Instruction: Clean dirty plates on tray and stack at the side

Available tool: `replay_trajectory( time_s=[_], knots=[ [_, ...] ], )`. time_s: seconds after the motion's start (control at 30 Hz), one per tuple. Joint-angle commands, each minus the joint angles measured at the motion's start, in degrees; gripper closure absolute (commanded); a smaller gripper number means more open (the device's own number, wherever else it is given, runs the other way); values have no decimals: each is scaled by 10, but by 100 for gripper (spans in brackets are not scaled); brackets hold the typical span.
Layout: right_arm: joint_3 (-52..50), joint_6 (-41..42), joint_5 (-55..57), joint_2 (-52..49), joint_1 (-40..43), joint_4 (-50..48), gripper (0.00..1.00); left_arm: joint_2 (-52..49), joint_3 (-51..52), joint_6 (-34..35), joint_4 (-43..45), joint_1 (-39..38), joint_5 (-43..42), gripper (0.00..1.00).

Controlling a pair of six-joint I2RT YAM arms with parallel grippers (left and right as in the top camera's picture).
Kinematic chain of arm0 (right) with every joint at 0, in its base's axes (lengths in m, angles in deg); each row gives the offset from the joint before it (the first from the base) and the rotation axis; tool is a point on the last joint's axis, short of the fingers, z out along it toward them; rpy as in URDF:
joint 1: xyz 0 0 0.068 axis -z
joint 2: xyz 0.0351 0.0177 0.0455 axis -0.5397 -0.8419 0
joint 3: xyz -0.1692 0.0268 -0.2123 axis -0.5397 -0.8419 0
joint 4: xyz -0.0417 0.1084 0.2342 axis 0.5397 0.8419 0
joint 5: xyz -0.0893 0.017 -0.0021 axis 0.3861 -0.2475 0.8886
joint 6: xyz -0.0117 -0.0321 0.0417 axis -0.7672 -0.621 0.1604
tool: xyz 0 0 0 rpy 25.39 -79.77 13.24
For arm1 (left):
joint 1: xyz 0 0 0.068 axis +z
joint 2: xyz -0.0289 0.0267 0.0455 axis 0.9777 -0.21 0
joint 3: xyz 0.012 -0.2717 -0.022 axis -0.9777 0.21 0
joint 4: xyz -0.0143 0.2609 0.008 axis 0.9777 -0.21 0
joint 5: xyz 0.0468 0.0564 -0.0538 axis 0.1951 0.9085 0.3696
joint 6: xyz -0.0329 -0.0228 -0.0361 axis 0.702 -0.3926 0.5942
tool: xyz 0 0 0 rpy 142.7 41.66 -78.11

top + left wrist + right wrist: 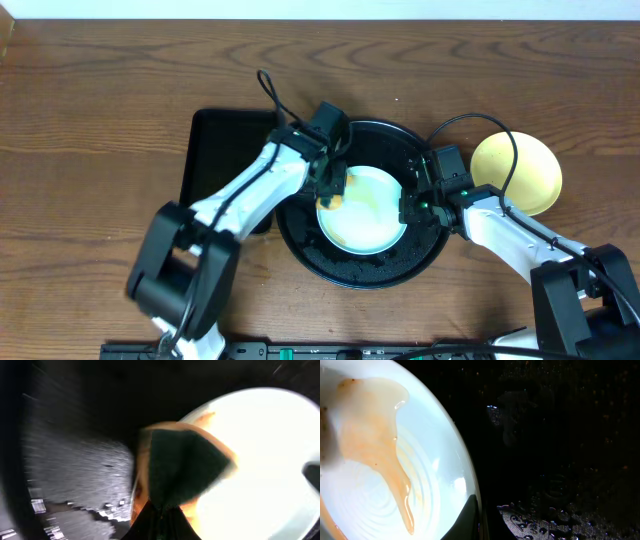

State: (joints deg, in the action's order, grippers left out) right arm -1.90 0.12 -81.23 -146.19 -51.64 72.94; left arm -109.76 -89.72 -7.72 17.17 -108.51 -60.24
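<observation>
While the left gripper (332,190) clamps a sponge (185,467), the right gripper (410,207) pinches the face-up plate's (368,222) rim.

The brown wood-grain table (90,120) carries a round tray (352,279) near its middle. A rectangular tray (215,150) lies just left of the round tray, and a yellow plate (520,170) sits on the bare wood just right of it

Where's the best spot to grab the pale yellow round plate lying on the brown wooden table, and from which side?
Probably the rim of the pale yellow round plate, at the edge nearest the robot, coming down from above with one finger inside and one outside. It lies flat and shallow, so only the raised rim offers a pinch, and the large round black tray crowds its left side.
</observation>
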Motion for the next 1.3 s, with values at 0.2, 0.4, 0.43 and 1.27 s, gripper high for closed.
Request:
replay_trajectory(
  time_s=[0.2,0.4,0.43,1.27],
  knots=[
    [-3,3,24,-13,-6,4,92,59,1,-18,-30,48,68,93],
    [-4,3,1,-13,-21,8,91,59,1,-18,-38,112,82,93],
    [-5,3,3,-13,-25,8,91,59,1,-18,-38,124,82,92],
    [189,-150,119,39,-32,184,99,57,1,-18,-53,195,81,92]
  ],
)
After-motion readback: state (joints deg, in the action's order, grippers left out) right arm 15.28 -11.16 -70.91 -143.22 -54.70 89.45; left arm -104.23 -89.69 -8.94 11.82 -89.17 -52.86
